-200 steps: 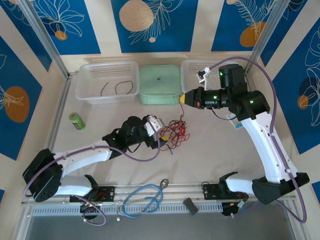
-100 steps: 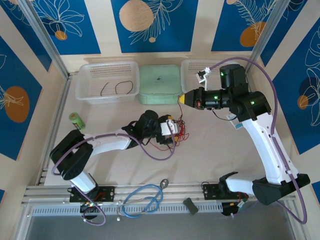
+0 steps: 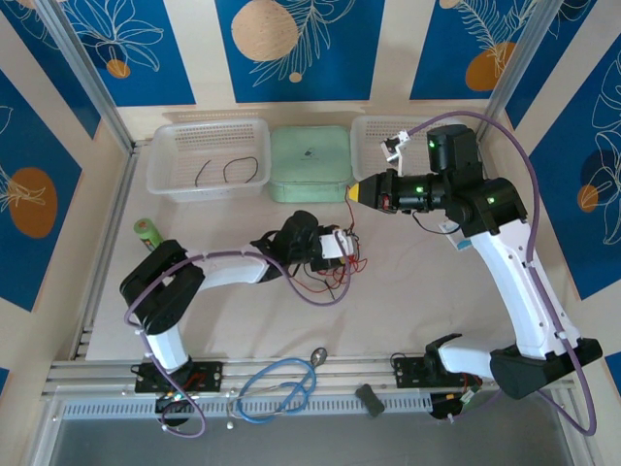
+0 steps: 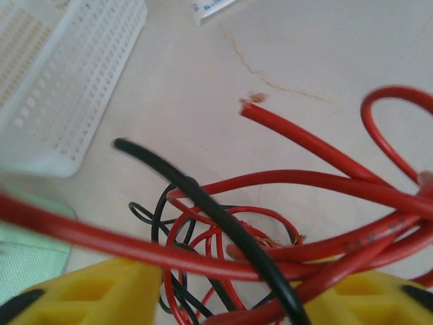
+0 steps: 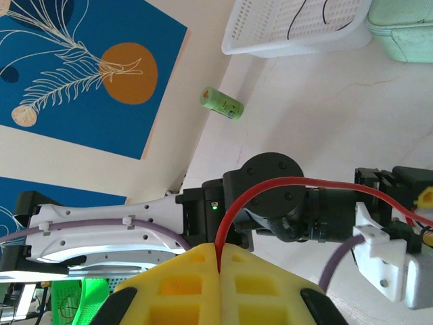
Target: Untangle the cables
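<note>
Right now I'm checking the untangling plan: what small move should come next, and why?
Probably close the left gripper on the tangle lying between its fingers: the right gripper pinches one red cable, so anchoring the rest lets it pull free.

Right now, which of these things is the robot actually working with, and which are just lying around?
In the job:
red and black cables
left gripper, open around them
right gripper, pinching a red one

Lying about:
green roll
light-blue cable
grey block
green box
</note>
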Action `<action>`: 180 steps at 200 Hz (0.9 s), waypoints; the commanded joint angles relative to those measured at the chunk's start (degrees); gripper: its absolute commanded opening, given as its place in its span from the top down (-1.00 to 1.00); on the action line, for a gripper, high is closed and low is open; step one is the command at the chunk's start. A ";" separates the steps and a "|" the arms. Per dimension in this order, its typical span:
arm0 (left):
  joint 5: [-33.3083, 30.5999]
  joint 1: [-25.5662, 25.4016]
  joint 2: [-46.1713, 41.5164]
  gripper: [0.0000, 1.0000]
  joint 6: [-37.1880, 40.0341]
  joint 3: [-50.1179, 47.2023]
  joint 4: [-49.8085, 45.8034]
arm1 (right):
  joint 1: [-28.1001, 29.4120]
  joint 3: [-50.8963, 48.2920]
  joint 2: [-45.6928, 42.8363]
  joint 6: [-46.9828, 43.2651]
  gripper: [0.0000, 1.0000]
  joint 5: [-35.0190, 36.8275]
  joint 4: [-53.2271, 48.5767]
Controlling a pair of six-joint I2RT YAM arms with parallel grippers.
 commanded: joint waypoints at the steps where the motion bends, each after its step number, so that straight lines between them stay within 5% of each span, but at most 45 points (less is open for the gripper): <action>1: -0.28 0.50 1.31 0.71 0.76 3.54 -3.72 | 0.39 0.83 -1.43 0.27 1.00 -0.64 -0.07; 19: -0.15 0.53 1.47 1.00 0.51 4.97 -7.45 | 0.39 0.57 -1.70 0.21 1.00 -0.04 -0.33; 71: -3.25 0.49 -4.00 1.00 -1.50 -1.98 -5.26 | -1.46 1.41 -3.86 0.82 1.00 9.57 -2.86; 110: -6.95 0.48 -13.30 1.00 -6.43 -11.84 -0.39 | -9.45 3.52 -6.40 1.57 1.00 18.98 -5.33; 180: -12.92 0.36 -28.41 1.00 -14.02 -25.84 4.68 | -20.53 5.05 -6.39 3.43 1.00 21.35 -3.20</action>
